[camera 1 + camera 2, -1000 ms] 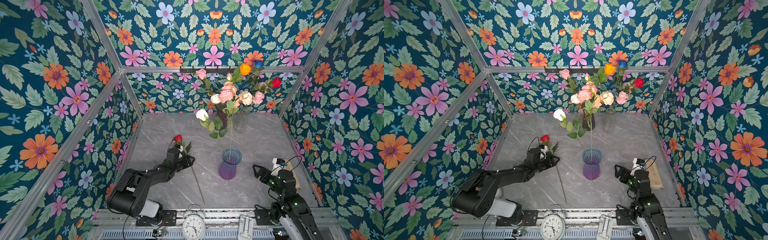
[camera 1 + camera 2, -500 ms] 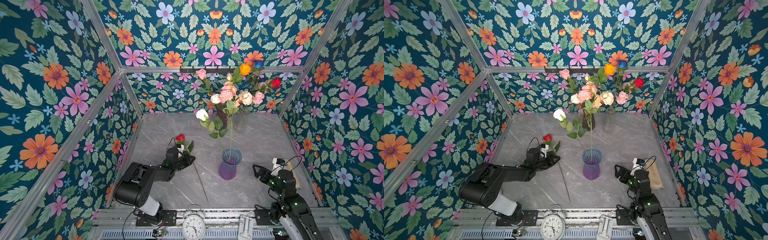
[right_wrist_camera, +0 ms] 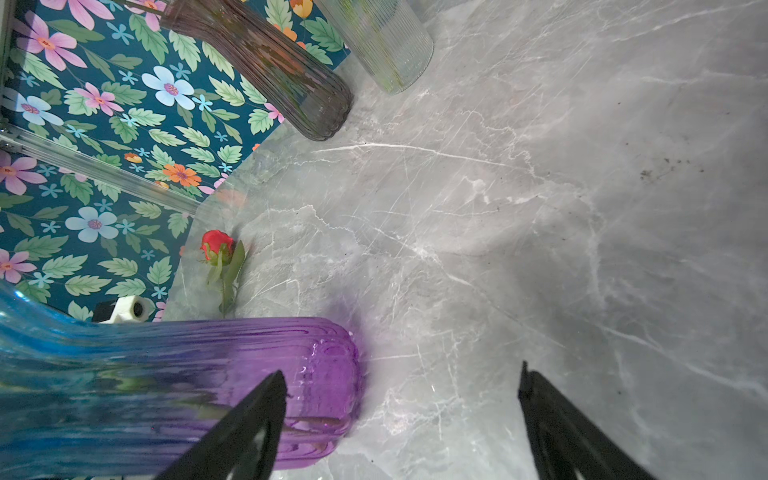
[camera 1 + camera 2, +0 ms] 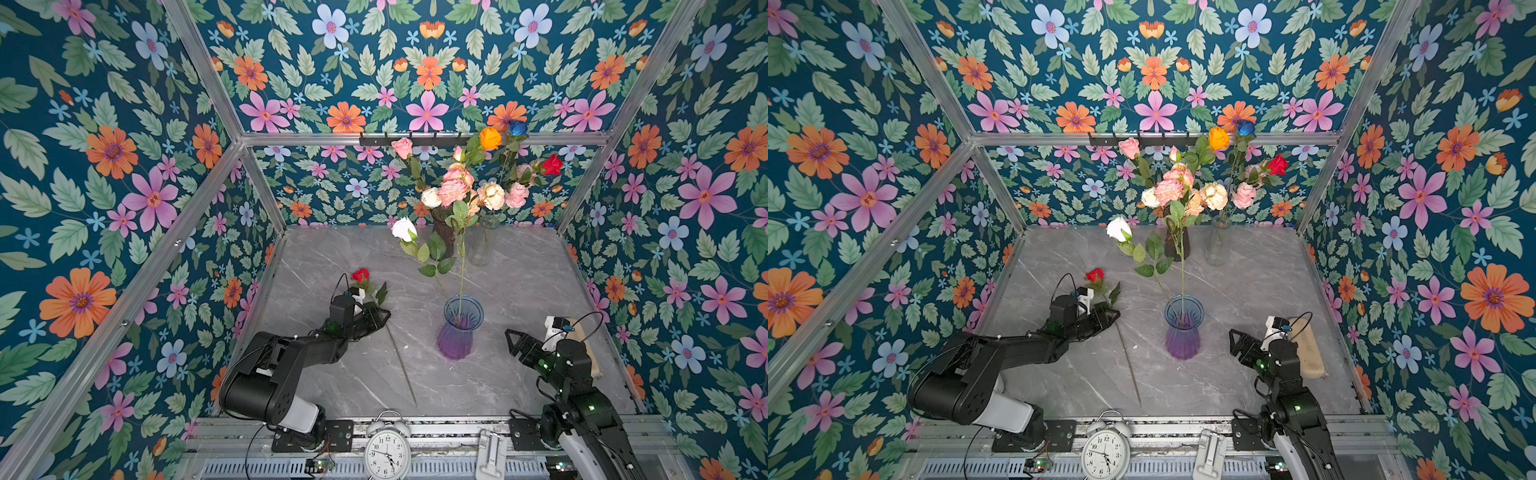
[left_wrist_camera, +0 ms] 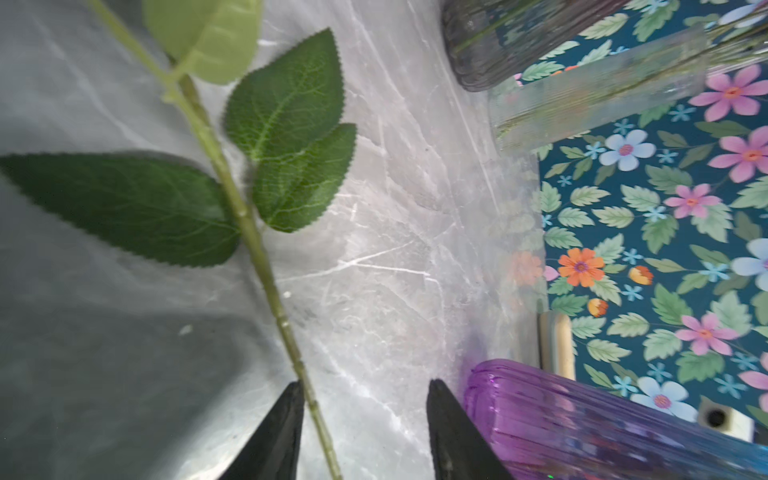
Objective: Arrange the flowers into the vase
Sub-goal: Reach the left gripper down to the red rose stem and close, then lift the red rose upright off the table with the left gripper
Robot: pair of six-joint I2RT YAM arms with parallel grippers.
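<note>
Flowers half arranged: a ribbed glass vase (image 4: 457,332), blue fading to purple, holds a white rose (image 4: 404,228) and a taller pink bloom (image 4: 453,192). Behind it, a dark vase (image 4: 444,239) and a clear ribbed vase (image 4: 482,249) hold bouquets. A red rose (image 4: 360,275) lies on the grey marble tabletop (image 4: 540,282), its stem between the parted fingers of the left gripper (image 5: 361,390). The right gripper (image 4: 512,338) stands wide open beside the vase.

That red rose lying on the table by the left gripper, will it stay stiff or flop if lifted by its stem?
Probably light: the red rose has a small head on a thin stem. Gripped where the open left gripper sits, its long bare end may sag and swing. The narrow stem could twist in the grip.
</note>
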